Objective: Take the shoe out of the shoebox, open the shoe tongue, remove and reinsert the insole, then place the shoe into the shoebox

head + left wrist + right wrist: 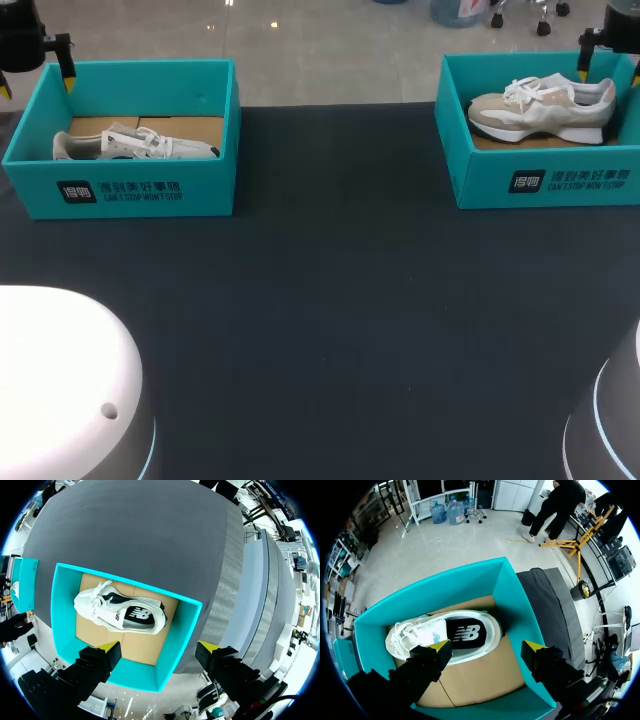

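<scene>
On dark table (330, 300), teal left shoebox (120, 190) with white left shoe (135, 143), teal right shoebox (545, 180) with beige-and-white right shoe (545, 110), dark insoles (137, 616) showing. Hovering over each box, shoe ahead and untouched: left gripper (160, 646), right gripper (489, 647), fingers spread wide, holding nothing.

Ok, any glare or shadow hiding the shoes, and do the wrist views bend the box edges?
Head view: even light, shoes glare-free; the front wall of the left teal cardboard shoebox cuts off the sole of its white lace-up sneaker; the beige-and-white sneaker in the right teal cardboard shoebox shows nearly whole. Left wrist view: box walls bow, shoe well lit. Right wrist view: the same.
</scene>
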`<state>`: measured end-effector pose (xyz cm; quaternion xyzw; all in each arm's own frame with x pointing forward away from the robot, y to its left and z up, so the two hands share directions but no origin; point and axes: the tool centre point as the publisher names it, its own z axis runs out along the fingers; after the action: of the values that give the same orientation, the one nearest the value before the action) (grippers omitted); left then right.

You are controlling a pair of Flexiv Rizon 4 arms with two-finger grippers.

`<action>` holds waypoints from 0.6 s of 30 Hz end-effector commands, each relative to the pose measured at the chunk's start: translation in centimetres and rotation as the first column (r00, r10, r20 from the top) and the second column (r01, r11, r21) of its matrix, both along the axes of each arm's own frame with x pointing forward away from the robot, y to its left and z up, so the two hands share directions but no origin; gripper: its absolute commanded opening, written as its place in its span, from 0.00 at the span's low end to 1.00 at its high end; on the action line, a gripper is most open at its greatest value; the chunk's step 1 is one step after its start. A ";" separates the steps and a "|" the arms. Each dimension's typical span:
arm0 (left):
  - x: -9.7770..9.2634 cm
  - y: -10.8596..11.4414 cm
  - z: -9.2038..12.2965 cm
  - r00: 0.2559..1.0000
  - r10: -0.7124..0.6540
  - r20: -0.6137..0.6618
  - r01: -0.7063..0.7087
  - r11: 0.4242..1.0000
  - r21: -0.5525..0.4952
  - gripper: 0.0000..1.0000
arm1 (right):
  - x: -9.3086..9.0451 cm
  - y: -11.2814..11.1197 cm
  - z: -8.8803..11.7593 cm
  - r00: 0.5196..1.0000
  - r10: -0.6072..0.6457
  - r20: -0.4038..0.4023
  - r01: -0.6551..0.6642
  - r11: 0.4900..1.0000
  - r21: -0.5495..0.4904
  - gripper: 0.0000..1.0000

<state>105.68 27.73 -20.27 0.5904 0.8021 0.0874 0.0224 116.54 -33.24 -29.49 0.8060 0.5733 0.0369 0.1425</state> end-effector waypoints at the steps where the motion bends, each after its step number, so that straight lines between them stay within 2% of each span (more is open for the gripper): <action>1: -0.1 0.0 0.1 1.000 0.000 0.001 0.000 1.000 0.002 1.00 | 0.6 -0.3 -0.3 1.000 -0.018 -0.015 0.018 1.000 -0.005 0.84; 2: -0.1 0.0 0.1 1.000 0.000 0.001 0.000 1.000 0.002 1.00 | 0.6 -0.3 -0.5 0.999 -0.030 -0.018 0.030 0.999 -0.014 0.80; 4: -0.1 0.0 0.1 1.000 0.000 0.001 0.000 1.000 0.002 1.00 | 0.6 -0.4 -0.8 0.998 -0.056 -0.022 0.055 0.998 -0.010 0.65; 8: -0.1 0.0 0.1 1.000 0.000 0.001 0.000 1.000 0.002 1.00 | 0.7 -0.5 -1.4 0.998 -0.058 -0.026 0.058 0.998 -0.011 0.49; 14: -0.1 0.0 0.1 1.000 0.000 0.001 0.000 1.000 0.002 1.00 | 1.4 -1.2 -2.0 0.999 -0.032 -0.033 0.031 0.999 -0.037 0.45; 18: -0.1 0.0 0.1 1.000 0.000 0.001 0.000 1.000 0.002 1.00 | 2.1 -1.7 -2.5 0.998 -0.035 -0.046 0.033 0.998 -0.049 0.47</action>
<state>105.68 27.73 -20.27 0.5904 0.8021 0.0874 0.0224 117.19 -34.79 -31.48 0.8110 0.5639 0.0095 0.1559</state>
